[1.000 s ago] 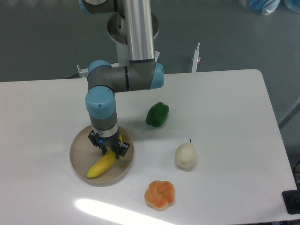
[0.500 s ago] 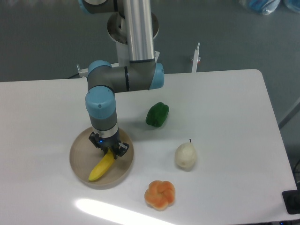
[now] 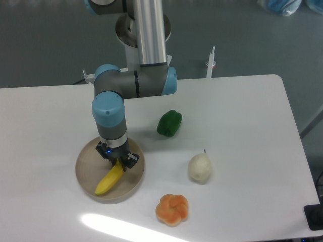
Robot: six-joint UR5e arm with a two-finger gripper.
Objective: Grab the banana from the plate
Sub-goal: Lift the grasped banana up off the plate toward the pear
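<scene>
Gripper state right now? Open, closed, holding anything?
Gripper: closed on the banana, gripping its upper end over the plate.

This reads as a robotics lab or test bench, not a kitchen; a plain white table (image 3: 242,116) with rounded corners carries nothing domestic, only a staged spread; behind the gripper (image 3: 117,159) rises the grey and blue UR5e arm (image 3: 132,83) on a metal column bolted at the table's back edge; to the gripper's right lie toy-like props, a green pepper (image 3: 169,123), a whitish pear (image 3: 200,167), an orange pumpkin-shaped piece (image 3: 172,209), well apart from each other; beyond the table there's bare grey floor (image 3: 45,40); a dark device corner (image 3: 315,217) shows at the far lower right.
</scene>
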